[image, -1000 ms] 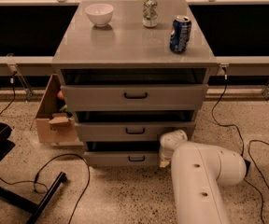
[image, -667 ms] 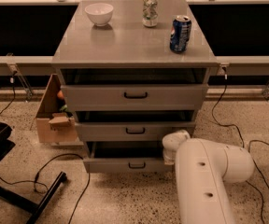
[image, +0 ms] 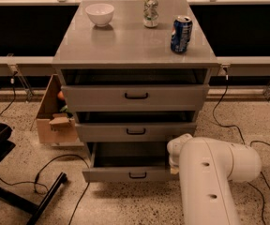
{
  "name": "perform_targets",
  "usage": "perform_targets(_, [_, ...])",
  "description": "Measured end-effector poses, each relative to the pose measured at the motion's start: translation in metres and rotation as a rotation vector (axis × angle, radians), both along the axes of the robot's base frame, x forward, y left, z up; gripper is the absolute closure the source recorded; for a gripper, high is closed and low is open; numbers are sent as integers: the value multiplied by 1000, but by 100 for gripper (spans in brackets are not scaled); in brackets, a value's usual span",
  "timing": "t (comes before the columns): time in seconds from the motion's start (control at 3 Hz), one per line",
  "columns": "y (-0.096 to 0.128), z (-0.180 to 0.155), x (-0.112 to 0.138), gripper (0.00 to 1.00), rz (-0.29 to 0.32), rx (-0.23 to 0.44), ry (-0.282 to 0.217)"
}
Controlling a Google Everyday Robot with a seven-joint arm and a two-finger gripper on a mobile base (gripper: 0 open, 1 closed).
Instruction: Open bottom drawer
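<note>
- The bottom drawer [image: 121,174] stands pulled out of the grey cabinet. Its front sits well forward of the two above, and its plain grey inside is on show.
- Its small black handle [image: 138,175] sits mid-front with nothing on it.
- The white arm [image: 210,182] fills the 5 o'clock corner of the view, and its wrist reaches in to the drawer's right end.
- The tool [image: 174,168] is at 3 o'clock from that handle, mostly hidden behind the arm. It seems to sit against the drawer's right front corner. Whether it is open or closed, I cannot tell.
- The middle drawer [image: 102,132] and top drawer [image: 93,97] each show a dark gap above the front.
- On the worktop [image: 125,48], a white bowl [image: 100,14] sits at 11 o'clock, a silver can [image: 150,11] at 12 and a blue can [image: 181,34] at 2.
- A cardboard box [image: 55,123] sits on the floor at 9 o'clock, just beside the cabinet.
</note>
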State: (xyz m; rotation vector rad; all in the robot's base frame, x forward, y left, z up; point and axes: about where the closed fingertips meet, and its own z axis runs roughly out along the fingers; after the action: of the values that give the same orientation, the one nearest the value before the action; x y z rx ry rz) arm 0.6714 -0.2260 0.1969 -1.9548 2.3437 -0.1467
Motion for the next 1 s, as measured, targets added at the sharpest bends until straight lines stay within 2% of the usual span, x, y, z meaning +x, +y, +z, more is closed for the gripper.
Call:
perform_targets(0.33, [0, 0, 0, 7, 0, 0, 0])
perform_targets(0.67, [0, 0, 0, 0, 0, 0, 0])
perform_targets(1.0, [0, 0, 0, 0, 0, 0, 0])
